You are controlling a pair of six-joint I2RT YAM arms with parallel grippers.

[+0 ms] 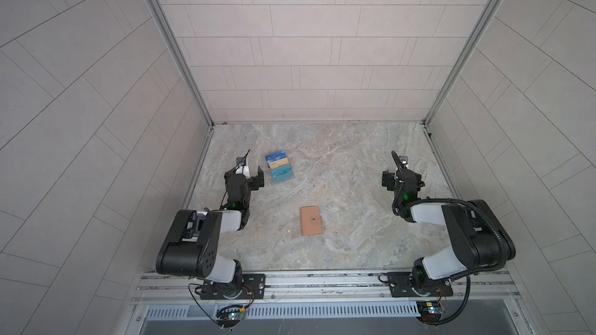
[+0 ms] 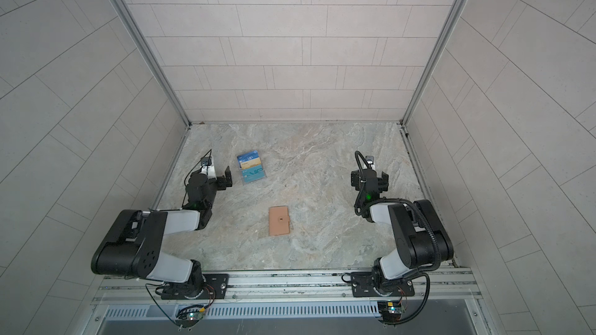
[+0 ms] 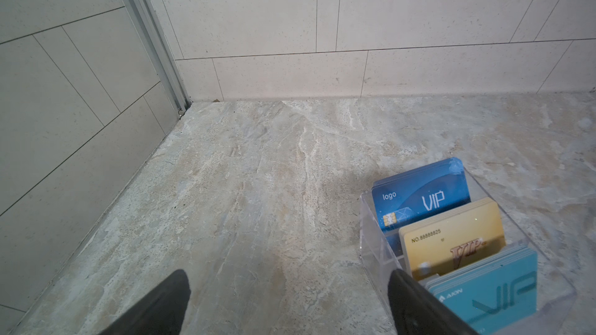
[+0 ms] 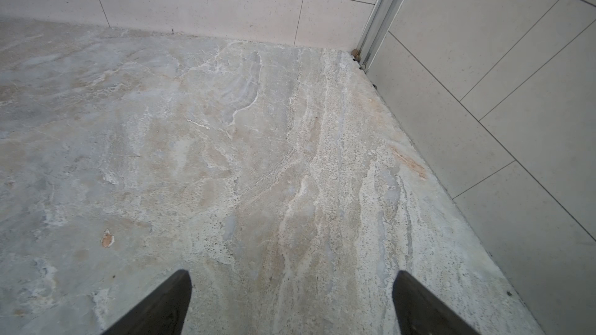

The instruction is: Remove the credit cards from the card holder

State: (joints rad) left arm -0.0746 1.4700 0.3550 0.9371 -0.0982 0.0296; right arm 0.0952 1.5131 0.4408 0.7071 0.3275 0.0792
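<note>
- Marble-look tabletop (image 1: 354,162) boxed in by pale tiled walls (image 1: 290,43): that's my patch in both top views.
- Dead centre for me is the card holder (image 1: 312,221) (image 2: 281,221), tan leather, lying flat on the stone. It's folded shut with its snap button facing up, its inside is hidden, and nothing touches it.
- Now my left gripper (image 1: 245,177) (image 2: 211,176): it hangs beyond the card holder toward the back wall, off on my left and well apart from it. The jaws are spread and hold nothing.
- And my right gripper (image 1: 402,178) (image 2: 369,178) sits on the card holder's other side, also farther back and well apart. Its jaws are spread wide and empty too.
- One more thing up here: a clear rack (image 1: 279,169) (image 2: 252,169) of loose cards stands beyond the card holder on my left side, just beside my left gripper. Whether they touch, I can't tell from above.
- Over to the left wrist view: my two dark fingers (image 3: 161,304) stand wide apart with bare stone between them.
- Same view, and the clear rack shows three upright stacks, one behind another: blue cards (image 3: 419,194), gold cards (image 3: 451,240) and teal cards (image 3: 490,291). One finger crosses in front of the rack's near corner.
- The card holder lies outside this view.
- Right wrist view: my fingers (image 4: 154,307) are apart again, with only veined stone between them. Ahead, the tiled walls meet at a metal post (image 4: 383,11), and the card holder is out of frame here as well.
</note>
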